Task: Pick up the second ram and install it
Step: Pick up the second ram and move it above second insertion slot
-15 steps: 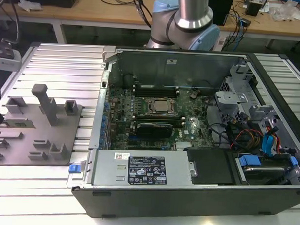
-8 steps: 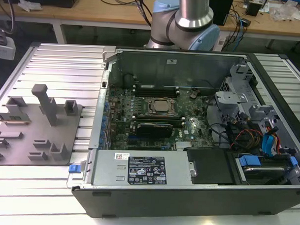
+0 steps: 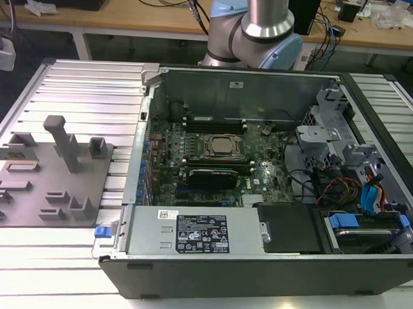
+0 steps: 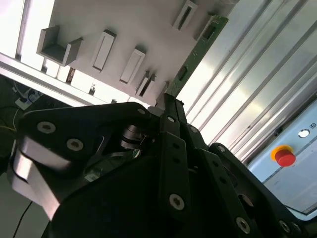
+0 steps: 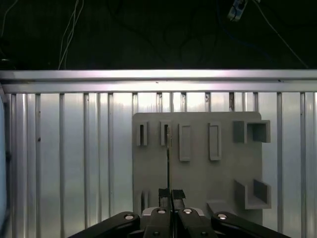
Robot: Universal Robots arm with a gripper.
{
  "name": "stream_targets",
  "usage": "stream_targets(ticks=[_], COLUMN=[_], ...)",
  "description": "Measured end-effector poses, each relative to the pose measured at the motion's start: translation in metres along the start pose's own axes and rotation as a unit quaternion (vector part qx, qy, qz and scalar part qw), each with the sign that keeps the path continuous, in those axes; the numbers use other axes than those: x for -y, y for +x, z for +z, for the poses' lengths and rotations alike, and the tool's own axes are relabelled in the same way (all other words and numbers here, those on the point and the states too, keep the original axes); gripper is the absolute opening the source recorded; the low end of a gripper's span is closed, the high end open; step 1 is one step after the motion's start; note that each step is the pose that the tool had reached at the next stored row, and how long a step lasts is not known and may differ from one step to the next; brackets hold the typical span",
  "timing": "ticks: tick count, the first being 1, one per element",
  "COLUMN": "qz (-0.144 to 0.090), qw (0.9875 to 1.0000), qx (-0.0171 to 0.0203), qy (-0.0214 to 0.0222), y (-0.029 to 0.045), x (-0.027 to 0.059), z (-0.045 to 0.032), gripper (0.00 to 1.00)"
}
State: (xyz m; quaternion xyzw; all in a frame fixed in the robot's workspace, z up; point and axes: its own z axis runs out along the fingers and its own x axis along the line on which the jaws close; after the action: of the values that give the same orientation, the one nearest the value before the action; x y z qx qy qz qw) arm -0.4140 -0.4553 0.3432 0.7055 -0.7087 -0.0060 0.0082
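The second ram (image 5: 168, 158) is a thin green stick seen edge-on in the first wrist view, running out from my fingertips over the grey tray (image 5: 198, 173). In the second wrist view the ram (image 4: 198, 49) shows its green face, reaching toward the tray's slots (image 4: 101, 49). My gripper (image 5: 168, 193) (image 4: 168, 103) is shut on one end of the stick, above the tray. The open computer case with the green motherboard (image 3: 213, 161) and its square CPU socket (image 3: 224, 147) lies to the exterior view's right of the tray (image 3: 29, 189).
The tray carries an upright post (image 3: 61, 142) and several raised blocks. It rests on a ribbed aluminium table (image 3: 86, 89). Drive cages and cables (image 3: 355, 180) fill the case's right side. The arm's base (image 3: 255, 27) stands behind the case. A red stop button (image 4: 285, 156) sits nearby.
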Motion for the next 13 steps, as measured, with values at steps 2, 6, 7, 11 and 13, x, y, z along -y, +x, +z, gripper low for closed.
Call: stream_targets(ticks=[2, 6, 7, 11, 13], qz=[0.000, 0.000, 0.000, 0.000, 0.000], qw=[1.0000, 1.0000, 1.0000, 1.0000, 1.0000], qx=[-0.0003, -0.0009, -0.0011, -0.0013, -0.0015], qy=[0.0000, 0.0000, -0.0001, 0.0000, 0.0000], y=[-0.0001, -0.0002, -0.0002, -0.0002, -0.0002], x=[-0.0002, -0.0005, -0.0006, -0.0009, -0.0010], z=[-0.0078, -0.0261, -0.0283, -0.0424, -0.0491], gripper=[0.09, 0.09, 0.09, 0.09, 0.09])
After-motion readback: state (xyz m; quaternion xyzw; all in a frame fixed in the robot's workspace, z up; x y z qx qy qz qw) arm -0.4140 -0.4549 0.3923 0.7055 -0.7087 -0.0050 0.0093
